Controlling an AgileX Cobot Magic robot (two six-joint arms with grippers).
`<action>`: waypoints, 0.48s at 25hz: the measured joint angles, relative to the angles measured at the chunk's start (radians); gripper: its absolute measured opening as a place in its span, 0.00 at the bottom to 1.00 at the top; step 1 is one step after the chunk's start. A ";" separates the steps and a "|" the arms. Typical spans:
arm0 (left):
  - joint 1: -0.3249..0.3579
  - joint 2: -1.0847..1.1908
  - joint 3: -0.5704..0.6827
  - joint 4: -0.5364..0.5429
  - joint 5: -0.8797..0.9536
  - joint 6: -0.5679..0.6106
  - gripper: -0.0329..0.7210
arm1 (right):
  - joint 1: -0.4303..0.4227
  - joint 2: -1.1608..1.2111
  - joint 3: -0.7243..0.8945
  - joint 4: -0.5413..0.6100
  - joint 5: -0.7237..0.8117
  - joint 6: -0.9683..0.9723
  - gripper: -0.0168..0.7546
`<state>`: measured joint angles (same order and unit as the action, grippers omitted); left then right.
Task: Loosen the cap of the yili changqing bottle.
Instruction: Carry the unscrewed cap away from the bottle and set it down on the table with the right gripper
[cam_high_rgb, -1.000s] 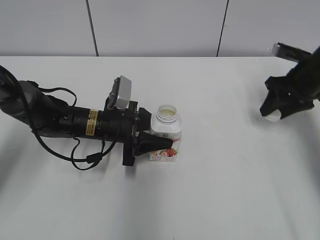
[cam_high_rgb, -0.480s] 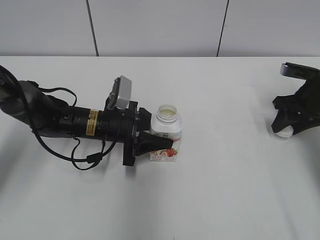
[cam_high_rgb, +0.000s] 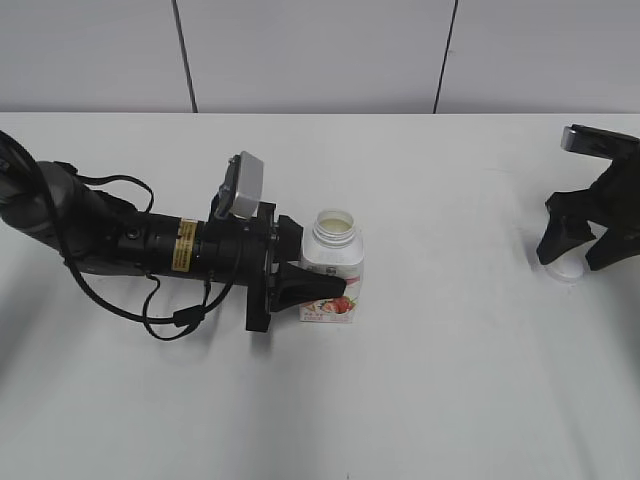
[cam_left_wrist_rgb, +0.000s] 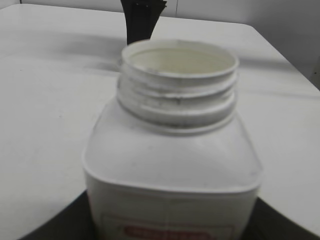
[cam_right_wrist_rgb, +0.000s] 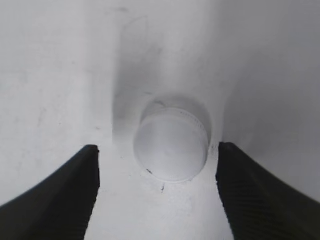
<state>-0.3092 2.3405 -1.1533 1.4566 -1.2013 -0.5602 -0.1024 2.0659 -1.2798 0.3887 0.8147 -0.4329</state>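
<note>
With the bottle (cam_high_rgb: 332, 268) taken as landmark, entries run left to right. Left of it, the left gripper (cam_high_rgb: 322, 288) comes in sideways, low over the table (cam_high_rgb: 400, 400); its fingers (cam_high_rgb: 310, 290) press against the bottle's label side and appear closed on the body, holding it upright. Bottle: long axis vertical, open threaded neck (cam_left_wrist_rgb: 177, 85) pointing straight up, base on the table, pale contents visible inside the mouth. The cap (cam_right_wrist_rgb: 171, 145) is off, so the loosening looks complete. Well to the right of the bottle, near the table's right edge, the cap lies on the table, one flat face up, axis vertical. The right gripper (cam_right_wrist_rgb: 159, 190) is directly above it, fingers (cam_right_wrist_rgb: 65, 195) spread wide, one on each side of the cap, touching nothing, holding nothing. Risks, as judged: if the left gripper lets go unevenly or drags sideways, the open bottle could tip and spill, since nothing now seals the neck. If the right gripper moves sideways while low, a finger could knock the cap toward the nearby table edge.
</note>
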 joint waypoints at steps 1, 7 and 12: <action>0.000 0.000 0.000 0.000 0.000 0.000 0.52 | 0.000 0.000 0.000 0.000 0.002 0.000 0.76; 0.000 0.000 0.000 0.000 -0.001 0.000 0.52 | 0.000 0.000 -0.067 0.000 0.082 0.027 0.74; 0.000 0.000 0.000 0.000 -0.002 0.000 0.53 | 0.000 -0.012 -0.087 0.006 0.114 0.037 0.74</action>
<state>-0.3092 2.3405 -1.1533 1.4566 -1.2029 -0.5602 -0.1024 2.0534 -1.3664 0.3950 0.9289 -0.3955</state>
